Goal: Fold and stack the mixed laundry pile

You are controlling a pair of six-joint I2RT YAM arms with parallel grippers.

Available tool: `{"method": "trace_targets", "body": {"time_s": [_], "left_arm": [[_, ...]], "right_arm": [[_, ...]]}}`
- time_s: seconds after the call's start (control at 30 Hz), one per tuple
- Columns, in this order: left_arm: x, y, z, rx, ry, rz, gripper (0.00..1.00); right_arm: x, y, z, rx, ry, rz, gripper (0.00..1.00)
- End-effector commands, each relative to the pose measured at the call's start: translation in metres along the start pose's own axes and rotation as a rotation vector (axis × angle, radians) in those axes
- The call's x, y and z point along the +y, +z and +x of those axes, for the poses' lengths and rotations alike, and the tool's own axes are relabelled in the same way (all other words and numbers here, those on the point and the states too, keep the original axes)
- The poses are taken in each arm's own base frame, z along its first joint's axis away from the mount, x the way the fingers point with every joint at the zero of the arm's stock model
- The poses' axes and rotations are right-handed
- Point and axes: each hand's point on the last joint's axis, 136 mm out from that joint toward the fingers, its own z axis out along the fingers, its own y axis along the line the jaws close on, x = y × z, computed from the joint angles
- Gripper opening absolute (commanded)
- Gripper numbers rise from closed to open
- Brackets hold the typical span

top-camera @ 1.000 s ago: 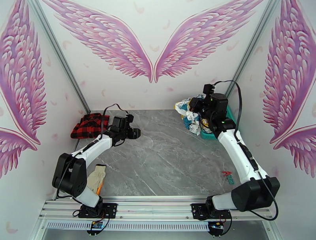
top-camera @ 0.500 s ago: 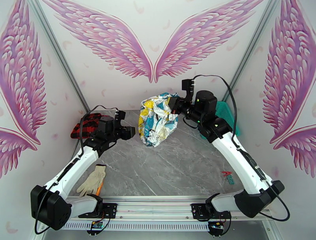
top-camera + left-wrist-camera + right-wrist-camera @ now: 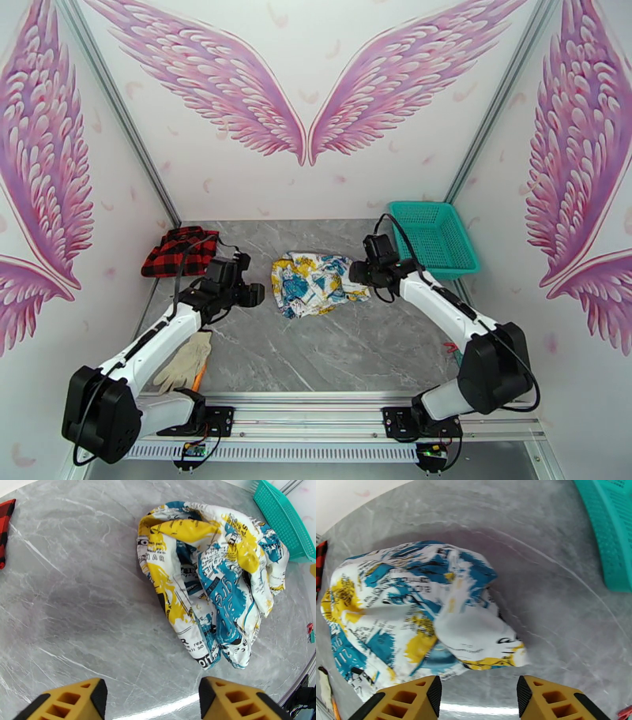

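- Tabletop (image 3: pixel 332 347): grey and veined like marble, with both arms reaching over it from the 6 o'clock edge in the overhead view.
- Basket (image 3: pixel 430 233): teal mesh, at 2 o'clock on the tabletop, against the back right corner. Its rim cuts into the upper right of both wrist views.
- Printed garment (image 3: pixel 316 283): white with blue, yellow and teal print, lying crumpled near the middle of the tabletop, slightly toward 12 o'clock and between the two grippers. The left wrist view (image 3: pixel 213 586) shows its folds and black lettering close up. The right wrist view (image 3: pixel 414 618) shows a plain white flap on its near side.
- Checked shirt (image 3: pixel 178 251): red and black, folded at 10 o'clock by the left wall, well apart from the printed garment.
- Left gripper (image 3: pixel 152 697): fingers spread wide with bare tabletop between them and the printed garment just ahead. In the overhead view (image 3: pixel 251 294) it sits at 9 o'clock of the cloth.
- Right gripper (image 3: pixel 478 697): fingers spread wide, gripping nothing, with the cloth's edge just ahead. In the overhead view (image 3: pixel 359 272) it sits at 3 o'clock of the cloth.
- Glove (image 3: pixel 186 359): beige, lying flat at 8 o'clock.
- Clip (image 3: pixel 453 347): small and red, at 4 o'clock.
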Motion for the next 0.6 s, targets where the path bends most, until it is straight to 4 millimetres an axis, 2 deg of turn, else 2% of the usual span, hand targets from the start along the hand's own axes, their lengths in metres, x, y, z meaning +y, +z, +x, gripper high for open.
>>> {"method": "trace_targets", "body": {"time_s": [0.0,0.1,0.17,0.3,0.43,0.5,0.57], "left_arm": [[-0.004,0.014,0.014,0.039,-0.012,0.019,0.67],[-0.016,0.028,0.021,0.044,-0.028,0.076,0.73],[-0.026,0.045,0.029,0.056,-0.060,0.137,0.74],[-0.034,0.068,0.043,0.061,-0.136,0.190,0.72],[-0.027,0.067,0.045,0.052,-0.143,0.156,0.71],[-0.019,0.064,0.047,0.062,-0.130,0.113,0.71],[-0.010,0.061,0.050,0.066,-0.137,0.085,0.71]], "right_arm": [[-0.008,-0.023,0.008,-0.009,-0.070,0.016,0.64],[0.030,-0.024,0.025,0.046,-0.088,-0.173,0.70],[0.057,-0.018,0.041,0.084,-0.130,-0.245,0.72],[0.131,-0.001,0.081,0.152,-0.271,-0.379,0.73],[0.197,0.012,0.111,0.192,-0.394,-0.439,0.73],[0.219,0.020,0.119,0.201,-0.433,-0.449,0.70],[0.232,0.032,0.123,0.215,-0.448,-0.448,0.63]]}}
